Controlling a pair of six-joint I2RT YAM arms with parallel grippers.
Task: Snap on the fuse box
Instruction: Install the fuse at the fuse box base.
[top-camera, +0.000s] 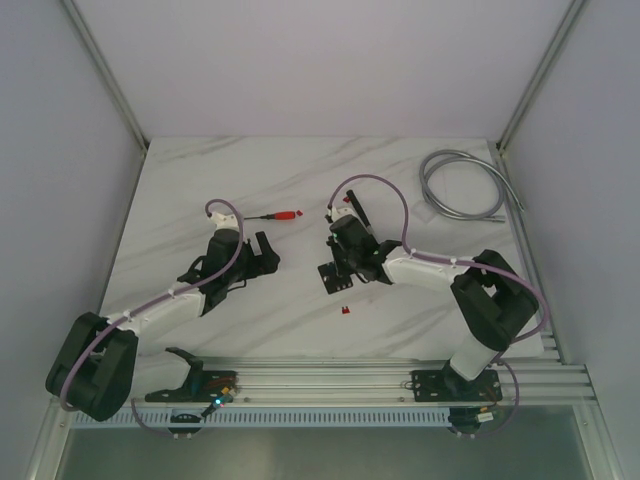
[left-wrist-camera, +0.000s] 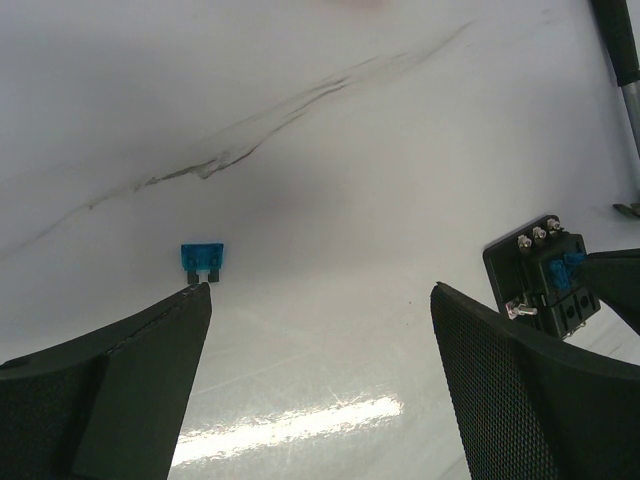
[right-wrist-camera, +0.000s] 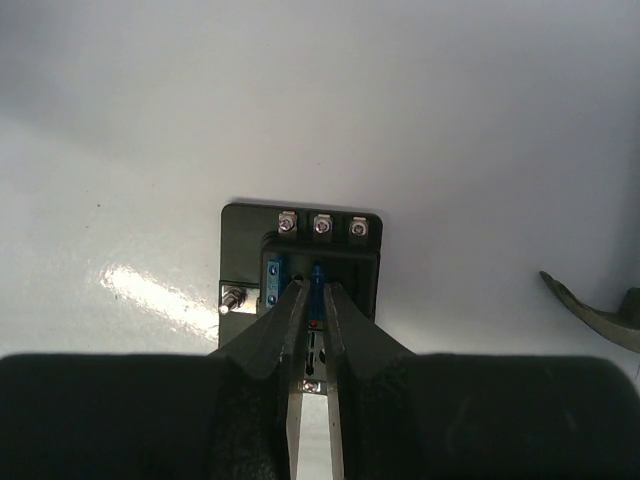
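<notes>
Top view: the fuse box (top-camera: 333, 273) sat on the counter (top-camera: 200, 180) under my right fingers (top-camera: 345, 255). Left wrist: left fingers (left-wrist-camera: 170, 340) gaped wide, empty, box off right. Right wrist: right fingers nearly closed over it, I couldn't tell if gripping.

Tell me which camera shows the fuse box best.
Right wrist: the fuse box fills the centre, terminals and slots sharp, though the right gripper covers its near edge. Left wrist catches it small at the right edge; top external shows a dark speck.

Fuse box (top-camera: 328, 278) (black), right end effector (top-camera: 342, 268) over it
</notes>
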